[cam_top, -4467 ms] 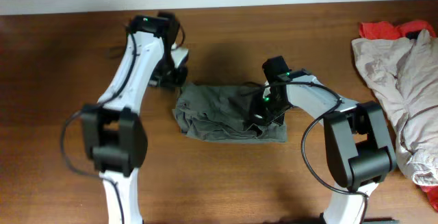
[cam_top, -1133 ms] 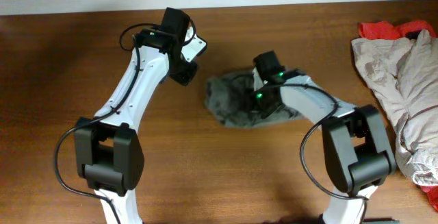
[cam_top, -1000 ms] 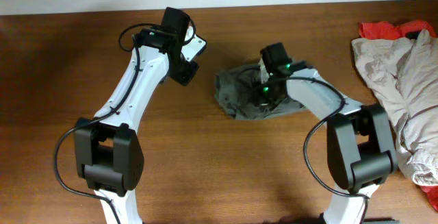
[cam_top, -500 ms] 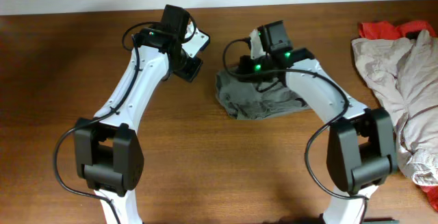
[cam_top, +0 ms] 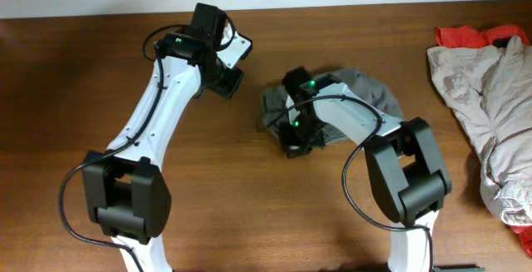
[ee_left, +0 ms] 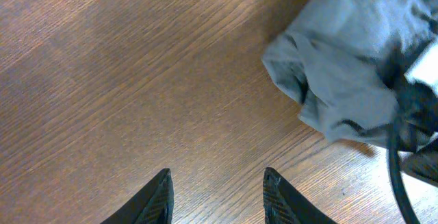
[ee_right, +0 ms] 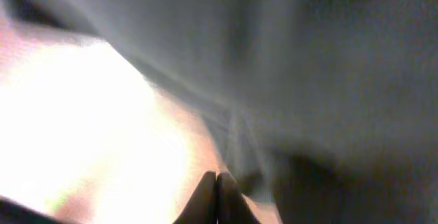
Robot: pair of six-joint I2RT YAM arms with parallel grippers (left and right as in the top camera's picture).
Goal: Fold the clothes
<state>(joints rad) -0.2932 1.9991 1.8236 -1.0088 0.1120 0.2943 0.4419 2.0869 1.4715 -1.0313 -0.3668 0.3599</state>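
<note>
Position note: the shorts (cam_top: 357,97) are lying bunched, not flat, on the table (cam_top: 249,214). The pale beige garment (cam_top: 486,97) is sitting well off their right side and is not touching them. Your right gripper (ee_right: 215,186) is resting at the left corner of the shorts nearest the arm bases, right on the cloth. Its jaws are closed tip to tip and grey fabric is filling the right wrist view. That blur is not telling you whether a fold is caught between them or they are only pressing on it. Your left gripper (ee_left: 216,179) is hanging off the left side of the shorts, clear of them, with its jaws standing apart and only bare wood below. In its wrist view the nearest rumpled edge of the shorts is showing ahead and to the right of the jaws. The bundle's long axis is looking to run side to side, so the left arm is facing one short end. The right arm is the nearer one, in contact, and the left is near but apart. Judging by this, spreading is coming before any fold. The left jaws are needing to travel rightward to that edge while the right is anchoring its corner, and the right's hold is wanting a check first.
</note>
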